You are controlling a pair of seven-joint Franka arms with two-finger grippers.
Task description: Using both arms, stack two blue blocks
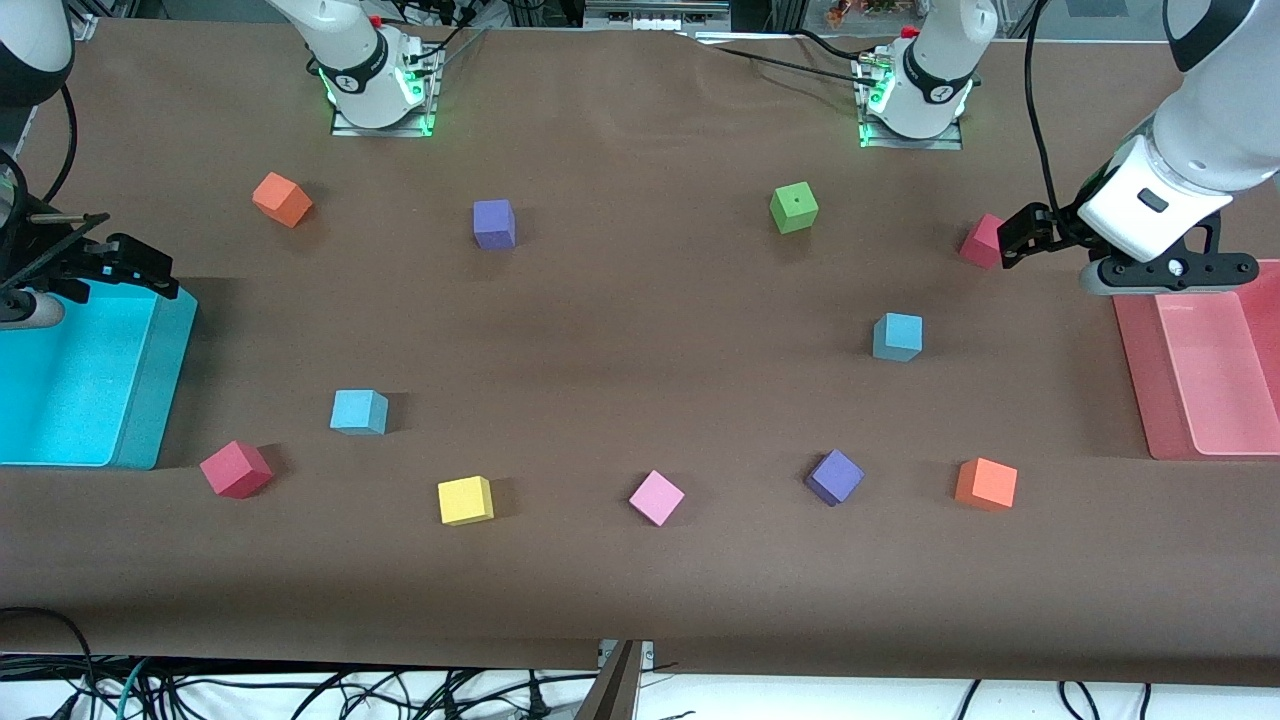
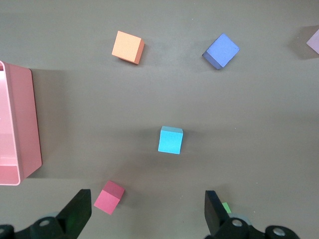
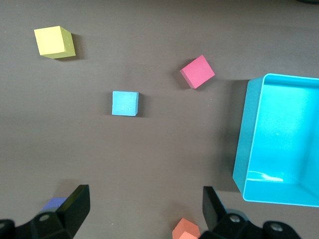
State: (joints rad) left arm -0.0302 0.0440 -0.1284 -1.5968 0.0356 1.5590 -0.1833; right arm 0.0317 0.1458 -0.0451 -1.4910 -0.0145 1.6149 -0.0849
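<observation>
Desk (image 1: 640,330), brown-covered, filled the frame; cables trailed off its lower edge and rig clutter showed along the top.

Cyan bin (image 1: 60,380) sat at the left edge, pink tray (image 1: 1200,370) at the right edge, one under each arm.

Left gripper (image 1: 1030,235) hung at upper right, over the desk by the tray's corner, jaws spread, empty. Right gripper (image 1: 120,265) hung at left over the bin's rim, jaws spread, empty. Both looked parked high to survey; neither was committed to a block.

Blue blocks apart, unstacked: one (image 1: 897,336) right of centre, mid-frame in the left wrist view (image 2: 170,140); the other (image 1: 358,411) lower left, seen in the right wrist view (image 3: 125,103). Each lay on its own arm's side, probably one pick apiece.

Other cubes lay scattered around as distractors.
</observation>
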